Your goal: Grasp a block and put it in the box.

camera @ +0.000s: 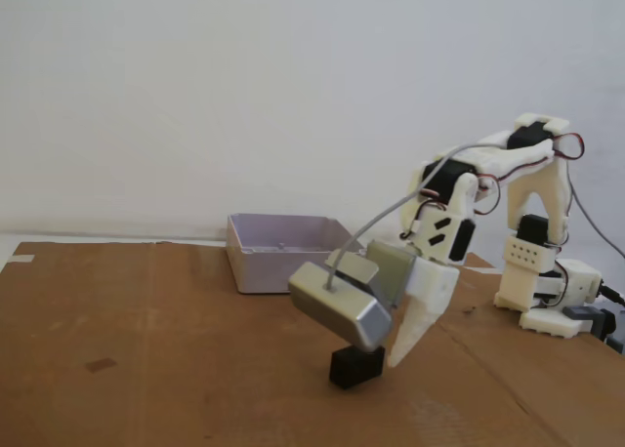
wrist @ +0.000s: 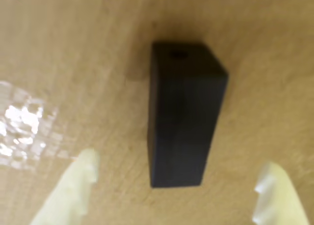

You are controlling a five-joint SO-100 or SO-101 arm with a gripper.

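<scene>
- While the pale cream two-finger gripper [wrist: 179,185] hangs spread wide in the wrist view, its two fingertips stand one to each side of the small black rectangular block [wrist: 184,117]; neither tip touches the block, and bare board shows between each tip and the block's long sides; the gripper holds nothing.
- In the fixed view the block [camera: 355,365] lies on the brown cardboard sheet [camera: 146,369] directly under the arm's wrist, with one white finger [camera: 415,325] pointing down just beside it on the right; the silver camera housing [camera: 342,305] rides above the block and hides part of it.
- The block's end face, at the top of the wrist view, carries a small round hole; its edges read slightly blurred.
- The open grey plastic box [camera: 283,250] sits behind and to the left of the block in the fixed view, well apart from it; open cardboard lies between them and across the whole left half of the sheet.
- A patch of clear shiny tape [wrist: 22,124] glints on the board at the left of the wrist view, clear of the gripper.
- The white arm base [camera: 547,291] stands at the right edge of the sheet; a plain white wall [camera: 244,96] closes the background.
</scene>
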